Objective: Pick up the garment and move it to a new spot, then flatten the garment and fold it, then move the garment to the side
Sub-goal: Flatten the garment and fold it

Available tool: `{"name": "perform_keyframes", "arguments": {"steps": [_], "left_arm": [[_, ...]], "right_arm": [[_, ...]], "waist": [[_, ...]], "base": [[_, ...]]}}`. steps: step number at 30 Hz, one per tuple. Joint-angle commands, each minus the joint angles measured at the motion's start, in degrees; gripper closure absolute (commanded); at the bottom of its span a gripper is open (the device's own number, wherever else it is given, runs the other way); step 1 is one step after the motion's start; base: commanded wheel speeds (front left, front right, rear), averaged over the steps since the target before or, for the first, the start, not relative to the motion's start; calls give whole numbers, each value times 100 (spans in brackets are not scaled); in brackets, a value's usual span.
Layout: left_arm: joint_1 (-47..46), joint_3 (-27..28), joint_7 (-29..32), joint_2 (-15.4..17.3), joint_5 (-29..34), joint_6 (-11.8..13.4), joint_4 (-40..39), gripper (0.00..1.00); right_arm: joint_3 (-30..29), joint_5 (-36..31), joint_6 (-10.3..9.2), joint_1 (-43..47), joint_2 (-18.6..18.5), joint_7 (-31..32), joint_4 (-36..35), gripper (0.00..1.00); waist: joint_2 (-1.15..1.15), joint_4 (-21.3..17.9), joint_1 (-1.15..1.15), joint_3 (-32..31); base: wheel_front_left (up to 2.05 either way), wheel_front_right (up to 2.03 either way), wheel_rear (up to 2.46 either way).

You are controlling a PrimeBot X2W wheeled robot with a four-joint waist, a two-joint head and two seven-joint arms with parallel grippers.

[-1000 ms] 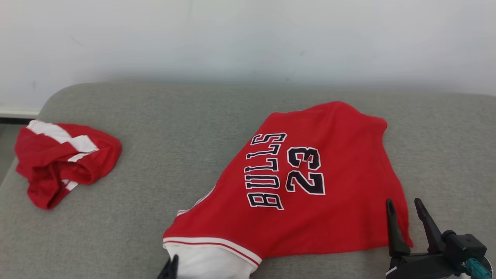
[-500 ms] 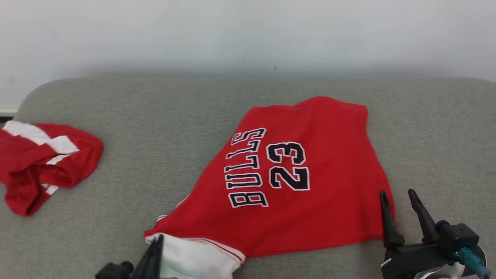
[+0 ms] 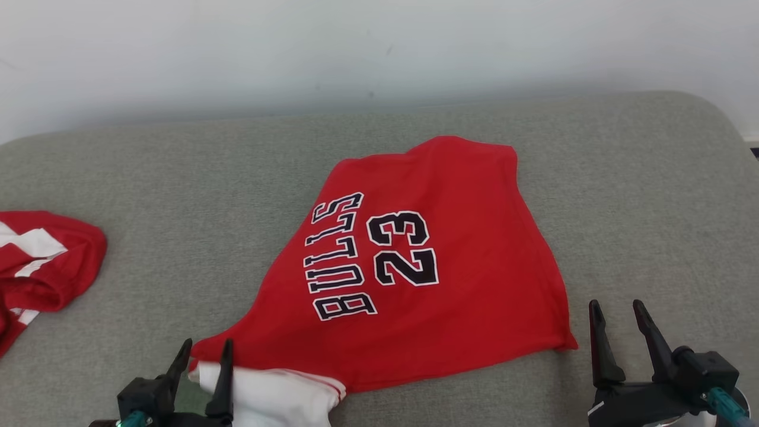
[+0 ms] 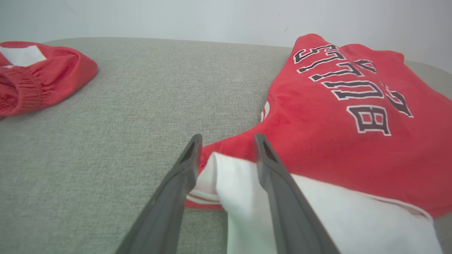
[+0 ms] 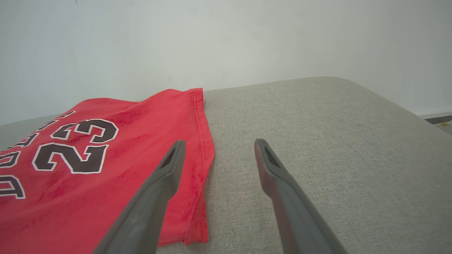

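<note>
Grey cushion (image 3: 178, 178), red Bulls jersey (image 3: 462, 237).
Straddles white hem (image 3: 278, 397) with left gripper (image 3: 207, 343) parted, low; holds right gripper (image 3: 615, 303) wide beside its edge.

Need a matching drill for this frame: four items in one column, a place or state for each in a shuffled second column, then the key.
Column 1
1. BULLS jersey
2. crumpled red-and-white garment
3. left end effector
4. right end effector

Column 2
A. bunched at the far left of the grey cushion
B. open, beside the jersey's near-right corner
C. spread mid-cushion, lettering up
D. open, fingers either side of the white fold at the jersey's near-left corner

Pairs: 1-C, 2-A, 3-D, 4-B
</note>
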Motion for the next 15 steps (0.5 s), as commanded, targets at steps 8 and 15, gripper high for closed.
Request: {"name": "perform_keyframes", "arguments": {"steps": [8, 15], "left_arm": [[719, 92, -18, -201, 291, -42, -853, 0], [1386, -132, 3, -315, 397, -16, -1208, 0]], "right_arm": [[-132, 30, -13, 234, 86, -2, -80, 0], [-158, 46, -13, 308, 121, -1, -73, 0]], "waist": [[0, 436, 0, -155], [0, 677, 0, -185]], "base": [[0, 0, 0], [0, 0, 0]]}}
